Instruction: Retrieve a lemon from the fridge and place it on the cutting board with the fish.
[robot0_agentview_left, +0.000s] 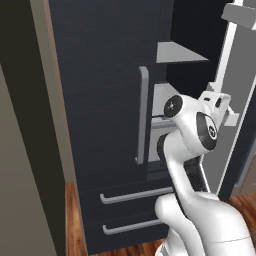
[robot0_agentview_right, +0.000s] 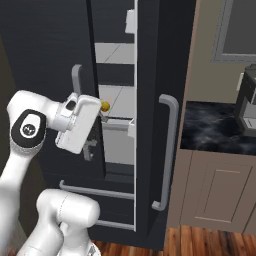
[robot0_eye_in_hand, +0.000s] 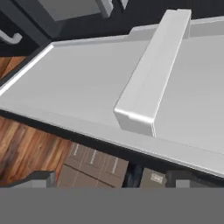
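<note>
Lemon (robot0_agentview_right: 105, 106) half-hidden behind pincer (robot0_agentview_right: 101, 111) — not gripped, fridge (robot0_agentview_right: 150, 125) open

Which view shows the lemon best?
The right base view: the lemon shows as a small yellow ball on the fridge shelf, behind the white hand. In the left base view the arm covers that spot. The hand view looks at a grey door shelf instead.

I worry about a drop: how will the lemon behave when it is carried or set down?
The lemon looks small, round and smooth, so it may slip at the gripper and would probably roll once set down. It seems light.
</note>
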